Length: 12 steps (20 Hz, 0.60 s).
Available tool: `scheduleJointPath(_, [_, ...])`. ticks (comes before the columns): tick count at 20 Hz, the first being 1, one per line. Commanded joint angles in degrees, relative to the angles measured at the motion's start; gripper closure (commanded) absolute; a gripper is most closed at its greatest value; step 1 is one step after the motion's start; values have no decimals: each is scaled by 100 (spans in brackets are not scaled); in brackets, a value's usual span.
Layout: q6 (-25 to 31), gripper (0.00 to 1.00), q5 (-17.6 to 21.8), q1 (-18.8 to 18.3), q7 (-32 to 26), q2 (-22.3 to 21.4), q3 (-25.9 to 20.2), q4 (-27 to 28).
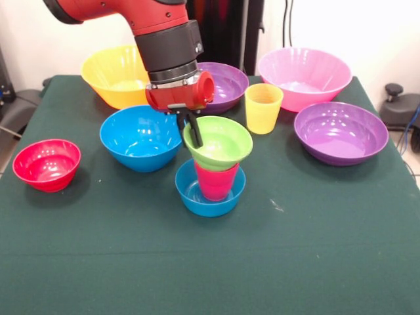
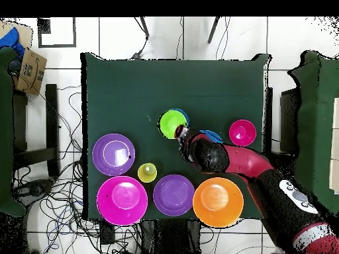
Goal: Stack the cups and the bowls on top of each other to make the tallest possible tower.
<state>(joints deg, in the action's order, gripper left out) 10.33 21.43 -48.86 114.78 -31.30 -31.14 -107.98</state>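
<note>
The tower stands at mid-table: a small blue bowl [image 1: 197, 200] holds a red cup [image 1: 216, 182], and a lime green bowl [image 1: 223, 143] sits slightly tilted on the cup. My gripper [image 1: 190, 134] comes down on the green bowl's left rim, one black finger inside the bowl and the other outside, closed on the rim. From above, the gripper [image 2: 180, 134] meets the green bowl [image 2: 171, 123] at its edge. A yellow cup [image 1: 263, 108] stands alone behind the tower to the right, also seen from above as the yellow cup [image 2: 147, 172].
Loose bowls ring the tower: medium blue [image 1: 141, 138], small red [image 1: 47, 164], large yellow [image 1: 118, 75], a purple one [image 1: 226, 85] behind the gripper, large pink [image 1: 304, 77], and a purple one [image 1: 340, 132] at right. My arm [image 2: 232, 159] covers part of the medium blue bowl from above.
</note>
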Motion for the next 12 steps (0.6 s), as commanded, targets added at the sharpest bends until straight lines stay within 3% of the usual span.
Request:
scheduleJointPath(1, [111,0,481,166,-49,27,239,-37])
scheduleJointPath(12, [382,0,353,16,-185,74,-13,-63])
